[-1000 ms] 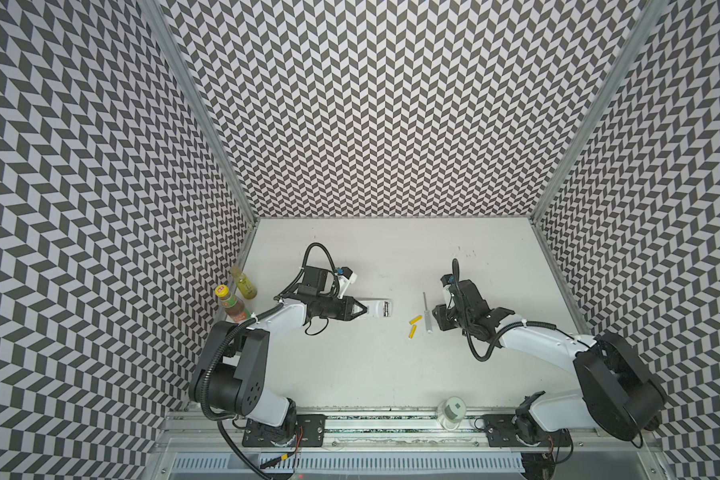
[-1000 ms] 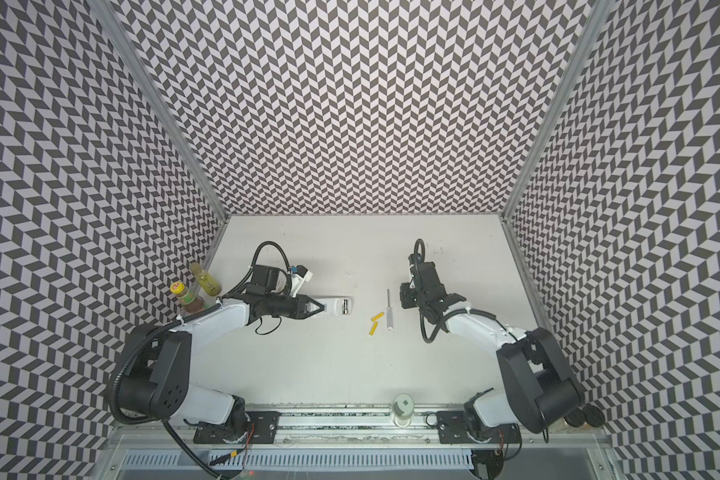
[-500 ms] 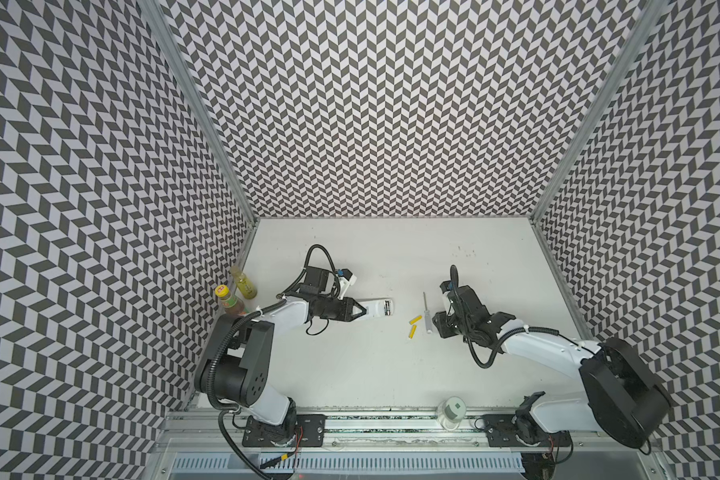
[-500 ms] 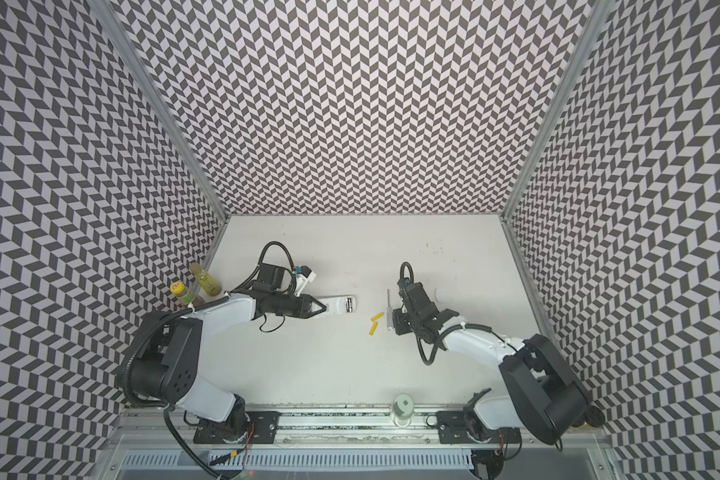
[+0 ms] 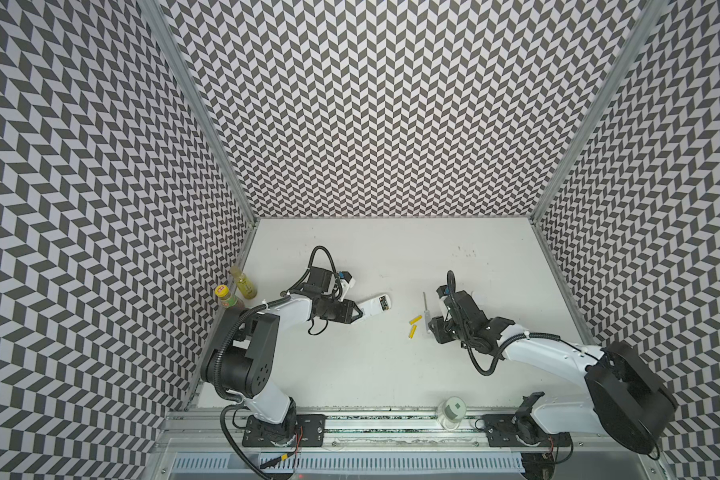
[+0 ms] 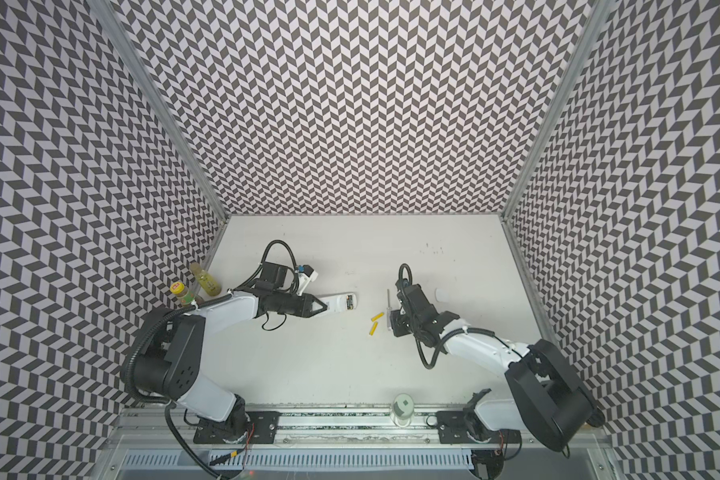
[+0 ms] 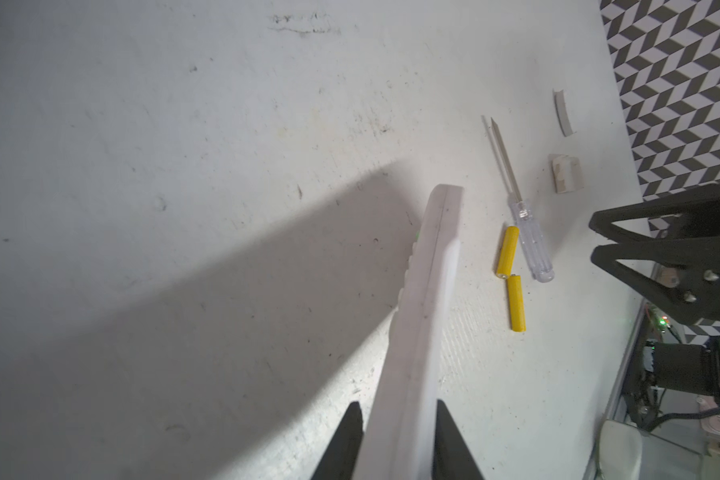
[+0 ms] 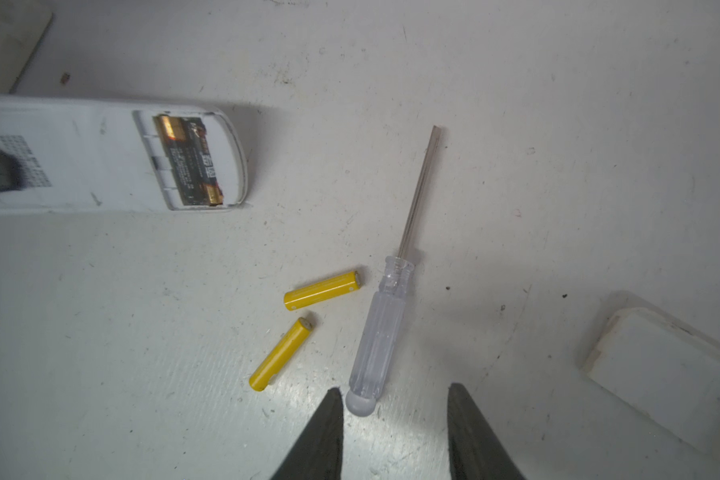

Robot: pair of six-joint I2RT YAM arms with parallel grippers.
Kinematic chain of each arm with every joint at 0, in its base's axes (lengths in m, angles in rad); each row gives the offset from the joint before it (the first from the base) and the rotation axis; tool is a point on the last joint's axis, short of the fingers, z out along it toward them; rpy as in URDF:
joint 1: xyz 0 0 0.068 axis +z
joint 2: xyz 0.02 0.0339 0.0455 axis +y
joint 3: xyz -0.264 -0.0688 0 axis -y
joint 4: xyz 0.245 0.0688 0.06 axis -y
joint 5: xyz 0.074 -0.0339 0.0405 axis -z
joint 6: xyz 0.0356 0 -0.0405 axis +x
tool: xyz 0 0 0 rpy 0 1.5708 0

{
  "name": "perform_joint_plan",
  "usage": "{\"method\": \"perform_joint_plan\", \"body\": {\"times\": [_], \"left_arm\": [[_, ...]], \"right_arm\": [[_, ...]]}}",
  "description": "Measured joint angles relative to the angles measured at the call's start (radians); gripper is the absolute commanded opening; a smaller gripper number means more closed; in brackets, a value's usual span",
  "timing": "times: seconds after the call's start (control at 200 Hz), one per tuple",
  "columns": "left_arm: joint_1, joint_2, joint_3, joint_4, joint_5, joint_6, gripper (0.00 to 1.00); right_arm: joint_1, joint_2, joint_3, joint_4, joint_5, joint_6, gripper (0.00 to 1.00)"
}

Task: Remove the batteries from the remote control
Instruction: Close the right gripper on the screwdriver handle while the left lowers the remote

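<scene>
The white remote control is held face down above the table left of centre, its battery bay open. Two black batteries with gold ends sit in the bay. My left gripper is shut on the remote's front and back. Two yellow batteries lie loose on the table, seen in both top views. My right gripper is open just to the right of them, the butt of the clear-handled screwdriver between its fingertips, nearer one finger.
Two white cover pieces lie on the table near the right gripper. Two bottles stand by the left wall. A white cylinder sits on the front rail.
My right gripper has slid left and toward the front, up to the screwdriver's handle and the yellow batteries, with its jaws a little wider. The left gripper stays on the remote.
</scene>
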Motion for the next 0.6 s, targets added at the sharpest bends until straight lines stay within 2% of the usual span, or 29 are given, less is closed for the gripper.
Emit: {"method": "perform_joint_plan", "body": {"times": [0.13,0.305,0.601], "left_arm": [[-0.005,0.009,0.01,-0.003,-0.029,0.017,0.26],[-0.008,0.037,0.021,-0.011,-0.096,0.04,0.36],[-0.008,0.054,0.021,-0.04,-0.18,0.058,0.46]], "right_arm": [[0.016,-0.024,-0.002,-0.006,0.002,0.013,0.4],[0.041,-0.032,-0.01,-0.006,0.004,0.027,0.42],[0.066,0.001,-0.028,0.016,0.01,0.044,0.45]]}}
